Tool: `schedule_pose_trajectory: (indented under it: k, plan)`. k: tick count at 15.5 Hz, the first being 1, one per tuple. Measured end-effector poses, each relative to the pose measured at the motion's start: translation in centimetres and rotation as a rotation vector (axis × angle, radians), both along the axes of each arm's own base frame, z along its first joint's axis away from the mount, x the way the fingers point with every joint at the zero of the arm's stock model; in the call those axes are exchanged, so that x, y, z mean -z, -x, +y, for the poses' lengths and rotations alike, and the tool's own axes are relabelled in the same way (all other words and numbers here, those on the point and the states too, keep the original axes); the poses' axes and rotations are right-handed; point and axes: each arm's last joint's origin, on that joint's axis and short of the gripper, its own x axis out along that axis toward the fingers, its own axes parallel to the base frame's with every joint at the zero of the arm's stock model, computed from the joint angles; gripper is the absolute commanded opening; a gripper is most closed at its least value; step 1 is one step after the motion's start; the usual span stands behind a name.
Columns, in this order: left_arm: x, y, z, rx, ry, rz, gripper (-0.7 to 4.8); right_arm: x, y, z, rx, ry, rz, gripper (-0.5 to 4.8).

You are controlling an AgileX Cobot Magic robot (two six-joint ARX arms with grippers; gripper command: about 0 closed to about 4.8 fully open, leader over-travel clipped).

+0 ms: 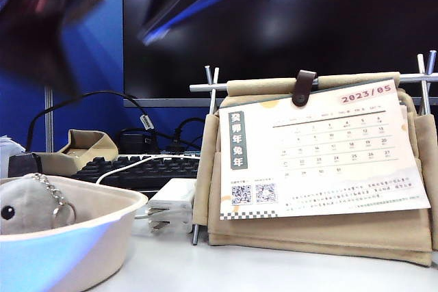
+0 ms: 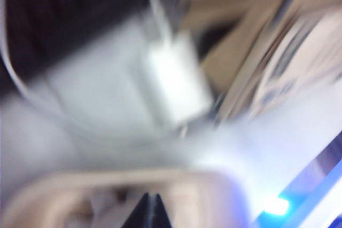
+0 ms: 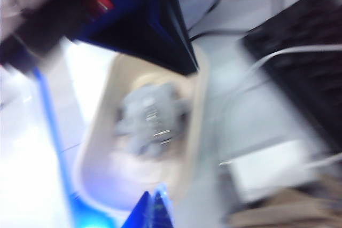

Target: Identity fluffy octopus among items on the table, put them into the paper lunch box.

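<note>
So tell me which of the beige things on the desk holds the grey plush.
The paper lunch box, the smooth rimmed tray at front left: the fluffy octopus lies inside. The fabric pouch carries only a calendar.

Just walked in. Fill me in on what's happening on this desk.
The grey fluffy octopus already lies inside the paper lunch box at the near left of the table, its keyring chain draped over it. Both arms are above the box, and the views are blurred. The left gripper and right gripper are both shut and hold nothing. A white power adapter sits untouched beside the box.
</note>
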Motion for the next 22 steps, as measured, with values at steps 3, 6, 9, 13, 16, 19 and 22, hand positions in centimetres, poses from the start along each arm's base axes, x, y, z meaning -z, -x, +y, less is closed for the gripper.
schedule_pose_trajectory:
  k: [3,6,9,13,16,19,22]
  plan:
    - [-5.5,0.4,0.1,0.002,0.105,-0.165,-0.06,-2.7,1.0,-2.2,0.09,-0.045,-0.129,-0.06]
    - [-10.6,2.7,1.2,0.005,0.188,-0.344,-0.06,-5.4,2.6,-5.3,0.173,-0.096,-0.241,-0.06]
    - [-15.9,8.1,3.6,0.013,0.307,-0.601,-0.06,-8.4,5.3,-10.0,0.242,-0.216,-0.337,-0.06]
    - [-17.2,14.1,6.4,0.014,0.379,-0.763,-0.06,-10.2,8.6,-15.1,0.26,-0.357,-0.407,-0.06]
    - [-17.0,18.4,8.4,0.016,0.422,-0.856,-0.06,-10.1,11.3,-19.4,0.264,-0.421,-0.436,-0.06]
    - [-15.4,22.8,10.4,0.036,0.441,-0.876,-0.06,-8.5,14.1,-23.7,0.266,-0.434,-0.44,-0.06]
    - [-14.0,24.9,11.5,-0.002,0.42,-0.875,-0.06,-7.8,15.1,-26.0,0.388,-0.461,-0.489,-0.06]
